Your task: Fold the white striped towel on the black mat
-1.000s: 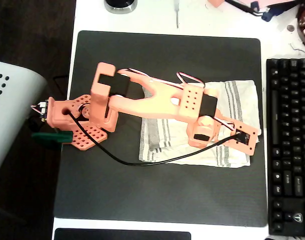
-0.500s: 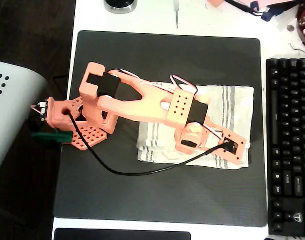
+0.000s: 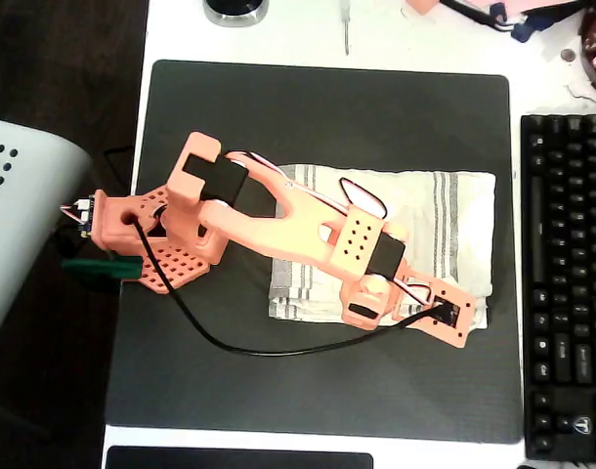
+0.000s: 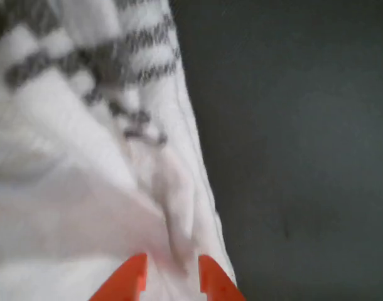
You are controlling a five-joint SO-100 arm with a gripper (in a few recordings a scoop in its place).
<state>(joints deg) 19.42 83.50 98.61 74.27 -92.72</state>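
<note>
Worktop: the white worktop (image 3: pixel 171 29) carries the large dark charcoal matte mat (image 3: pixel 327 371) with rounded corners; in the overhead view a black keyboard (image 3: pixel 567 283) lies just beside the mat's right edge.
Towel place: the cream-white rectangular cloth towel with groups of thin grey stripes (image 3: pixel 445 215) lies on the mat, right of its middle, near the keyboard side.
Towel axis: its long axis runs left to right in the overhead view, and the stripe groups run across it, top to bottom.
Progress: the towel appears doubled along its left and lower edges, so I judge a fold is begun or under way; the outline is uneven and squaring it up remains.
Arm: the orange plastic arm reaches from the mat's left edge across the towel to its lower right corner.
Pincer: the orange two-fingered pincer (image 4: pixel 168 276) is over the towel near its edge, the tips apart, in the wrist view.
</note>
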